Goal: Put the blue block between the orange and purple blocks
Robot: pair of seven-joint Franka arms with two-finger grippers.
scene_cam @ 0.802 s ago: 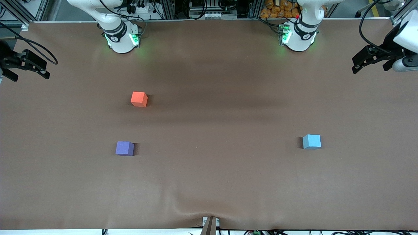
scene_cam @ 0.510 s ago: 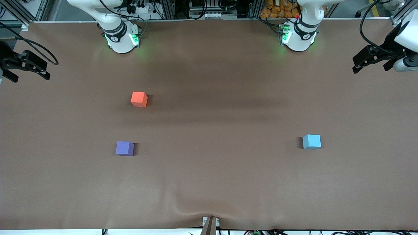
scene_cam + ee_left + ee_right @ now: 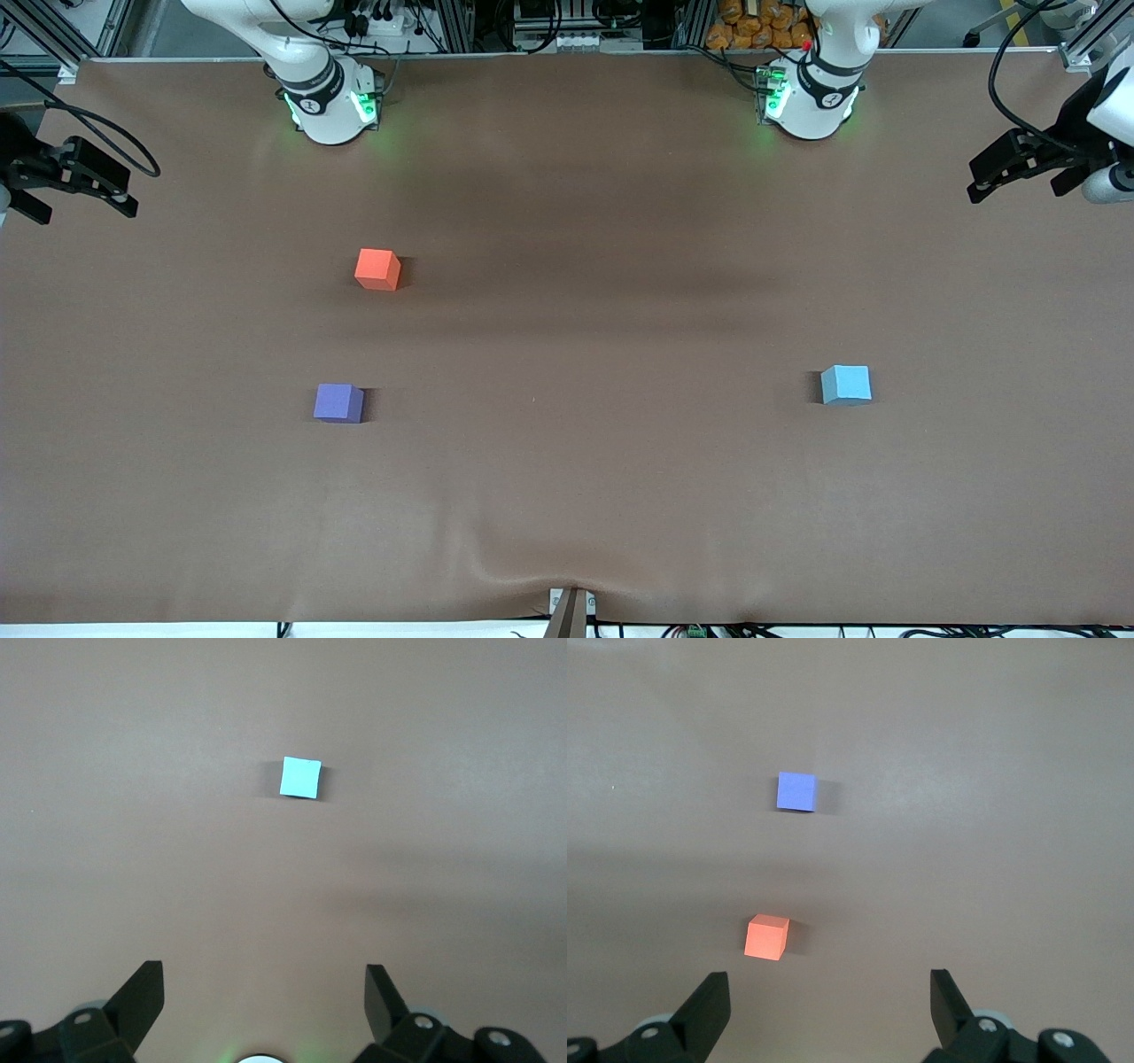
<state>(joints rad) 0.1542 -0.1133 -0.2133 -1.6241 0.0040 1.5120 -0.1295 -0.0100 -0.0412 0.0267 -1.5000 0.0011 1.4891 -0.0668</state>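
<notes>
The blue block (image 3: 846,385) lies on the brown table toward the left arm's end; it also shows in the left wrist view (image 3: 300,778). The orange block (image 3: 377,268) and the purple block (image 3: 338,402) lie toward the right arm's end, the purple one nearer the front camera, with a bare gap between them. Both show in the right wrist view, orange (image 3: 766,937) and purple (image 3: 797,791). My left gripper (image 3: 1014,186) hangs open and empty over the table's left-arm end (image 3: 264,979). My right gripper (image 3: 89,211) hangs open and empty over the right-arm end (image 3: 830,988).
The brown table cover (image 3: 567,310) has a wrinkle at its front edge by a small mount (image 3: 570,610). The two arm bases (image 3: 330,102) (image 3: 811,97) stand along the table's back edge.
My left gripper has drifted slightly outward toward the left-arm end of the table. The right gripper and the three blocks have not moved.
</notes>
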